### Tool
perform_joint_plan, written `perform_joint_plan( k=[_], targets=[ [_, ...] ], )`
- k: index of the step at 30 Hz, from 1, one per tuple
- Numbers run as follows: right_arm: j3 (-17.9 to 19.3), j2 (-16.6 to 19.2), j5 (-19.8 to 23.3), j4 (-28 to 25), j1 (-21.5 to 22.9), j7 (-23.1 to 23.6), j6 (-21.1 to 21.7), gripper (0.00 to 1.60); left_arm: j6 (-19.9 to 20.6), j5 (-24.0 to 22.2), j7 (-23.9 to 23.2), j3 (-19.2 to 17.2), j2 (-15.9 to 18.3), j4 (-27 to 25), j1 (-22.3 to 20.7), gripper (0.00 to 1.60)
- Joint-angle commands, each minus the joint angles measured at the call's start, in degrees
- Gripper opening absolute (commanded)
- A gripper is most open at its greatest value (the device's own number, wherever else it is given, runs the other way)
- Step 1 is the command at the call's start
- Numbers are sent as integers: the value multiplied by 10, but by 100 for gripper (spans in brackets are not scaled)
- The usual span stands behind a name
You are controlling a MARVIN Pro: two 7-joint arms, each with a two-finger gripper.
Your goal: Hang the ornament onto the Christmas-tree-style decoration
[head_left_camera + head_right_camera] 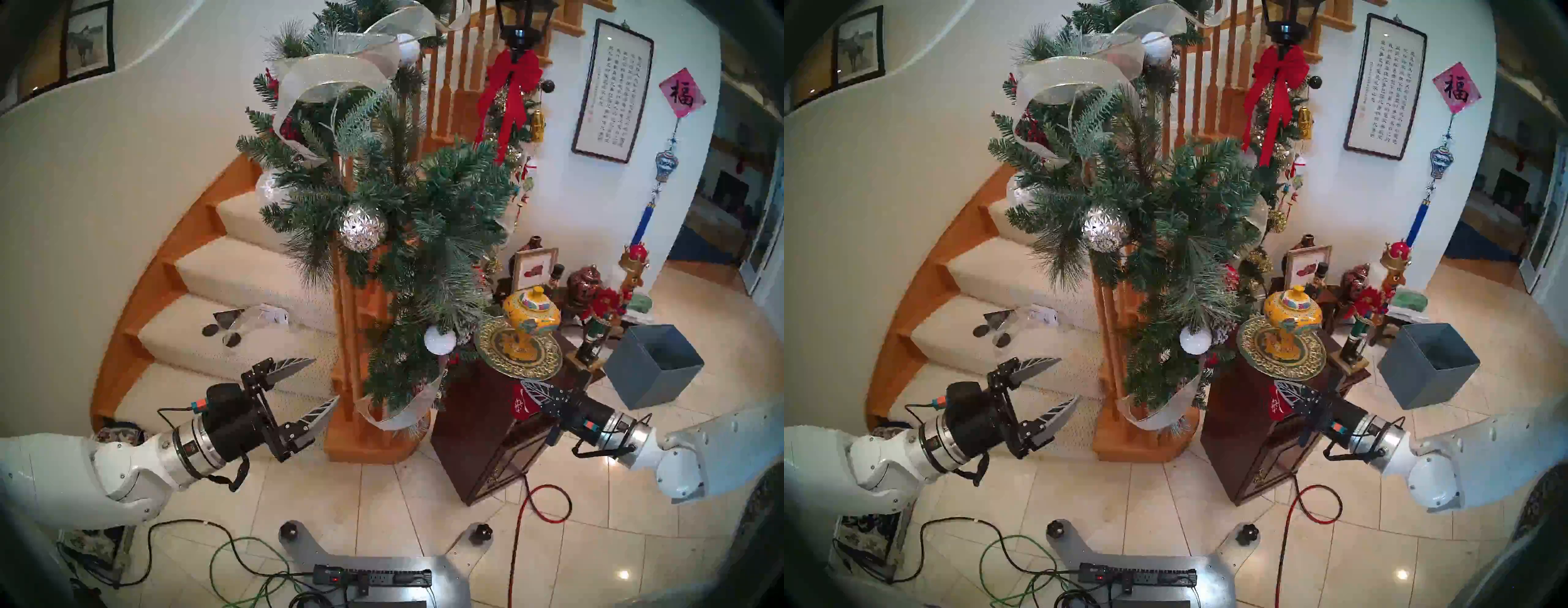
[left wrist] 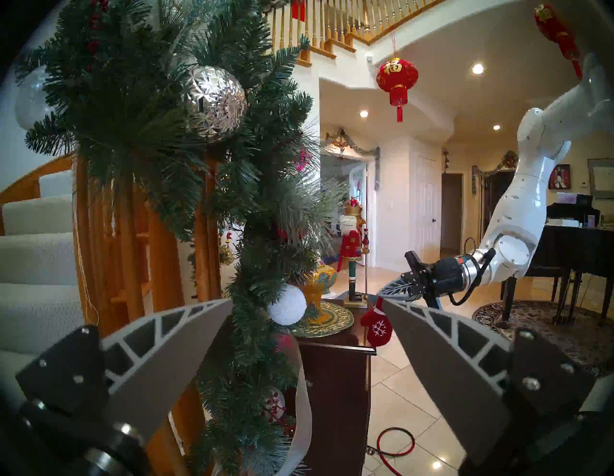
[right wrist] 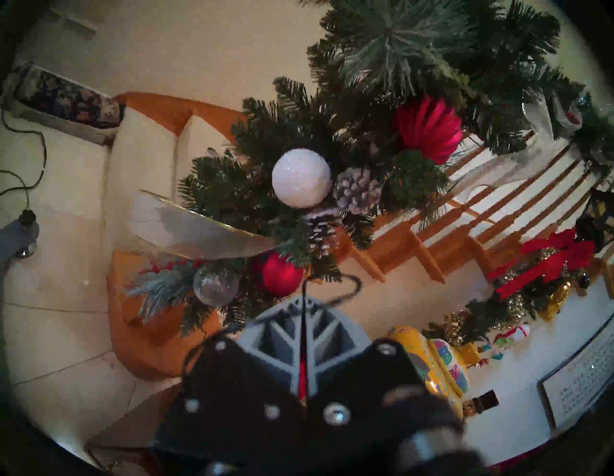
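The ornament (image 1: 519, 403) is a small red mitten with a white snowflake. It hangs from my right gripper (image 1: 525, 385), which is shut on its top over the dark side cabinet. It shows clearly in the left wrist view (image 2: 377, 327). In the right wrist view a red strip (image 3: 303, 365) sits between the shut fingers, and a thin dark hook loop (image 3: 345, 282) sticks out ahead. The green garland (image 1: 424, 212) hangs down the stair post, its lower end just left of the mitten. My left gripper (image 1: 324, 380) is open and empty, left of the post.
A white ball (image 1: 440, 339), pine cones (image 3: 357, 189) and red balls (image 3: 279, 274) hang at the garland's lower end. A yellow jar (image 1: 532, 314) on a gold plate stands on the dark cabinet (image 1: 475, 433). A grey box (image 1: 653, 365) and nutcrackers are at the right. Cables lie on the floor.
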Motion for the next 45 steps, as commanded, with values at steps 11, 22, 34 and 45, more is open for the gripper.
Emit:
perform_joint_plan(
  k=[11, 22, 34, 45],
  targets=[
    [-36, 68, -45, -17, 121, 41, -61, 0, -1, 0, 0, -1, 0, -1, -1, 160],
    [-58, 81, -70, -18, 177, 74, -126, 0, -1, 0, 0, -1, 0, -1, -1, 160],
    [-76, 87, -90, -3, 217, 108, -194, 0, -1, 0, 0, -1, 0, -1, -1, 160],
    [-81, 90, -100, 6, 248, 137, -194, 0, -1, 0, 0, -1, 0, -1, -1, 160]
  ],
)
